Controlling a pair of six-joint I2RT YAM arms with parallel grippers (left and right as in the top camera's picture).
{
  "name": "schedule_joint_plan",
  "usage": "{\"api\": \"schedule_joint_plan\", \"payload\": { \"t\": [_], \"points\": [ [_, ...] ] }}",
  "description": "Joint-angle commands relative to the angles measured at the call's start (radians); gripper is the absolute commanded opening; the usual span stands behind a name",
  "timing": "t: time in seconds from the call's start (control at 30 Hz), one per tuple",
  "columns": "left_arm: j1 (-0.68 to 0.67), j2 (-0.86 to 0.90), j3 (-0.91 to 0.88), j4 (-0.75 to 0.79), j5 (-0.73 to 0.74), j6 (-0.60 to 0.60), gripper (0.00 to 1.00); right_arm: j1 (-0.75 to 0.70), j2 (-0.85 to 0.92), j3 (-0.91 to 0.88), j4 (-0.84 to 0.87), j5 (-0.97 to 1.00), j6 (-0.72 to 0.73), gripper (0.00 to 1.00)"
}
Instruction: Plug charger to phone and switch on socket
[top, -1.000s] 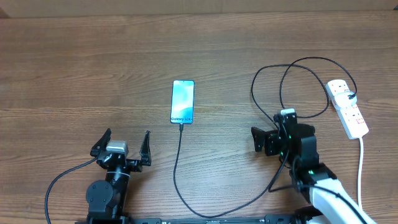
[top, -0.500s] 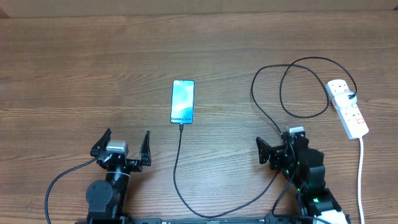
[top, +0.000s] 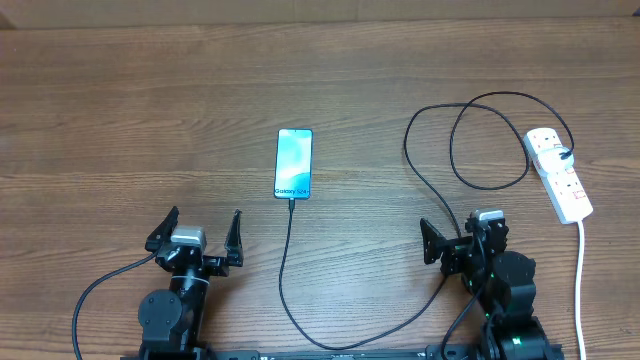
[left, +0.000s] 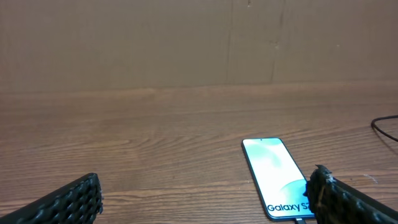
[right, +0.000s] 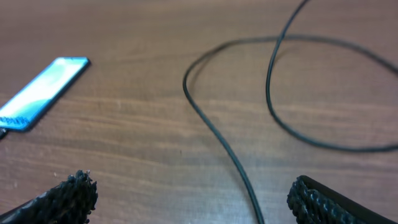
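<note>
On the table (top: 120, 90), the charger (top: 282, 265) loops loosely just ahead of the right hand (top: 462, 238) and trails back beneath it. A reach for the socket (top: 558, 173), ahead and to that hand's right, could therefore snag the slack and tug the connector out of the phone (top: 294, 163), well off to its left. Both hands gape wide and hold nothing; the left hand (top: 199, 232) has the phone ahead, slightly right. Whether the socket is switched on, I cannot tell.

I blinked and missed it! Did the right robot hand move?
Yes. The right gripper drew back toward its own arm, farther from the phone, which stayed put.
</note>
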Motion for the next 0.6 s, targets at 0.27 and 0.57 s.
{"api": "schedule_joint_plan", "payload": {
  "t": [0.27,0.57],
  "points": [
    [0.012,-0.012,-0.004,-0.003,-0.010,0.019,1.00,-0.006,-0.259,-0.011,0.001,-0.012,-0.037,1.00],
    [0.012,-0.012,-0.003,-0.003,-0.010,0.019,1.00,-0.011,-0.378,-0.011,0.000,-0.005,-0.055,1.00]
  ]
}}
